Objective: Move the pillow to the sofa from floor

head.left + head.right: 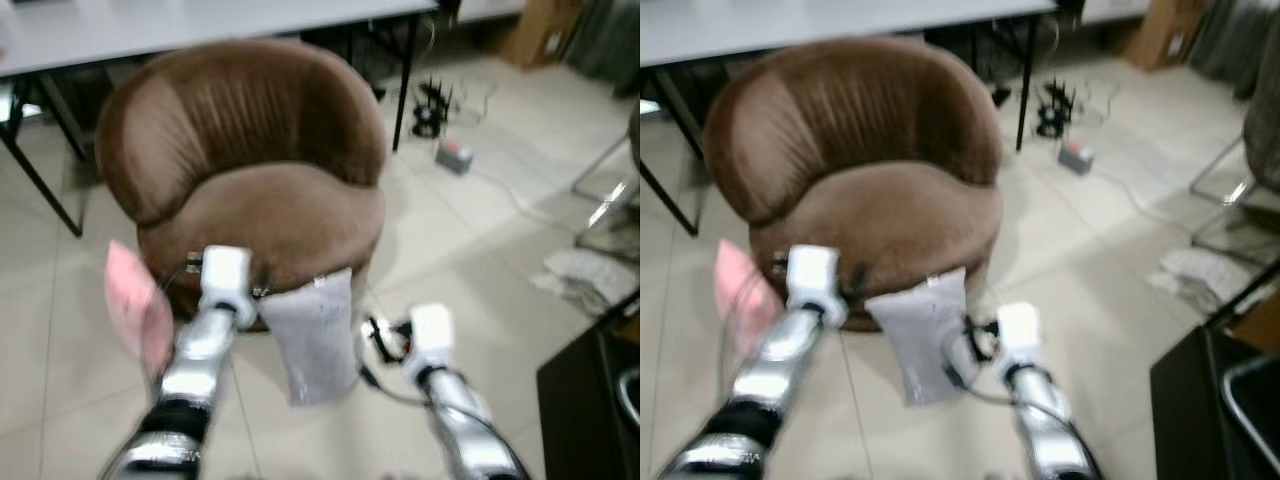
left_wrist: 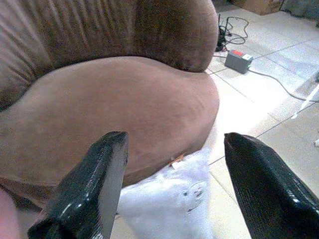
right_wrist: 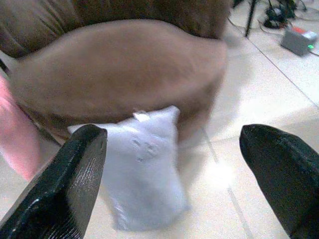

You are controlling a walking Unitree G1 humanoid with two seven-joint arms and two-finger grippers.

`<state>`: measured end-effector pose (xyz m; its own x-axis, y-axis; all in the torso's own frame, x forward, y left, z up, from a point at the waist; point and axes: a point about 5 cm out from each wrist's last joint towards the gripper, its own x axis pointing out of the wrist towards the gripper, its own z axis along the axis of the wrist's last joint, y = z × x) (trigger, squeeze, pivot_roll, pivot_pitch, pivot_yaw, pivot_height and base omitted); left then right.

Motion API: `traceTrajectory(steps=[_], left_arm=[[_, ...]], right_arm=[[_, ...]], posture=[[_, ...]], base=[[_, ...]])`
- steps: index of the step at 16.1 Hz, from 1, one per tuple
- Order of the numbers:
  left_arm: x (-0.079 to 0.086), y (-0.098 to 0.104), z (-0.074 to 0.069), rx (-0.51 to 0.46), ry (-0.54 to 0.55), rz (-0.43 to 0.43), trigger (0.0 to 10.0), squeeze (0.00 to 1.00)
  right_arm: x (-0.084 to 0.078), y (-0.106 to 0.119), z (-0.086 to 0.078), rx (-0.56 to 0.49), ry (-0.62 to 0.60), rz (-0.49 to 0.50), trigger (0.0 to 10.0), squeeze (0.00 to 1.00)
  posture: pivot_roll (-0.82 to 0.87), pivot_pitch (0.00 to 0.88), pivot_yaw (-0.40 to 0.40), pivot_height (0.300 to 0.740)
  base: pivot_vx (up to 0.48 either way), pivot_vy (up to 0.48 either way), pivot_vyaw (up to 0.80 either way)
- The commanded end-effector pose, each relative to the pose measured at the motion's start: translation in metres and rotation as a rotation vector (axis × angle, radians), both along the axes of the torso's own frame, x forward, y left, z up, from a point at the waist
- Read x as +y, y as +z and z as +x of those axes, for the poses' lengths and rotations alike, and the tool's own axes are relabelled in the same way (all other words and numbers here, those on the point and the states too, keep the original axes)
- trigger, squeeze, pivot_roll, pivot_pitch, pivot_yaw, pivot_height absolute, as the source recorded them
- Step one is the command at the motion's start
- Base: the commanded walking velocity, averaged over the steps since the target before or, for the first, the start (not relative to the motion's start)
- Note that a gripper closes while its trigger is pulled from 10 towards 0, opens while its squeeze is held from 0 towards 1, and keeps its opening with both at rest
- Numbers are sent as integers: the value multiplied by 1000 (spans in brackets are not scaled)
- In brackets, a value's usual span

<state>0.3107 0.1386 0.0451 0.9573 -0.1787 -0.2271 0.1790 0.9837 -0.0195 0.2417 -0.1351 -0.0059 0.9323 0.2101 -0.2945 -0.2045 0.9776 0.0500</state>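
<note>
Two pillows (image 1: 315, 335) (image 1: 138, 308) (white, pink), one sofa (image 1: 250, 160).

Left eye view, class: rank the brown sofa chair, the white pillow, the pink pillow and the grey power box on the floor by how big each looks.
1. brown sofa chair
2. white pillow
3. pink pillow, partly hidden behind the left arm, so unsure against the white one
4. grey power box, farther from the camera

A long white table (image 1: 200, 25) stands on black legs over pale floor tiles (image 1: 470, 260). A grey power strip (image 1: 454, 156) and tangled black cables (image 1: 432, 108) lie nearby, beside a cardboard box (image 1: 540, 30).
</note>
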Motion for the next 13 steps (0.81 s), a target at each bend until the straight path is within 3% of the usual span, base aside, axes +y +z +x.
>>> traceTrajectory(steps=[1, 6, 9, 13], left_arm=[[19, 2, 1, 0, 47, 36, 10000, 0], [19, 0, -1, 8, 49, 51, 10000, 0], [18, -1, -1, 5, 31, 72, 10000, 0], [10, 2, -3, -26, -1, 93, 10000, 0]], right_arm=[[10, 9, 7, -37, 22, 14, 10000, 0], [10, 7, 5, -26, 32, 12, 10000, 0], [12, 5, 5, -12, 43, 8, 10000, 0], [13, 6, 6, -20, 62, 8, 10000, 0]], posture=[[-122, 89, 20, 740], [-123, 88, 21, 740], [-117, 85, 22, 740], [-110, 81, 19, 740]], base=[[480, 0, 0], [468, 0, 0], [346, -326, 0], [0, 0, 589]])
